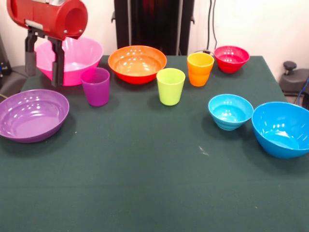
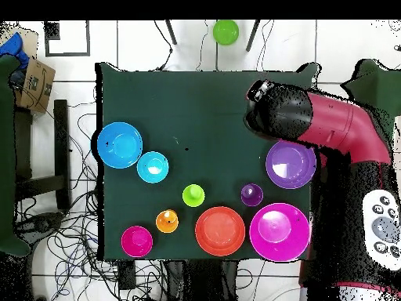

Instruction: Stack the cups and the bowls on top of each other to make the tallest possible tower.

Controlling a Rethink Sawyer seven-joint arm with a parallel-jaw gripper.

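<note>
Purple cup (image 1: 95, 86), lime green cup (image 1: 171, 86), orange cup (image 1: 200, 68), dark green tablecloth (image 1: 145, 169), red arm (image 1: 48, 17).

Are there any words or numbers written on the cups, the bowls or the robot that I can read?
None can be read.
The cups, such as the purple cup, and the bowls, such as the orange bowl, are plain, with no writing.
The red arm shows no label in either view.
The grey pad beside the arm has small round buttons, with marks too small to read.
The cardboard box shows no readable print.
</note>
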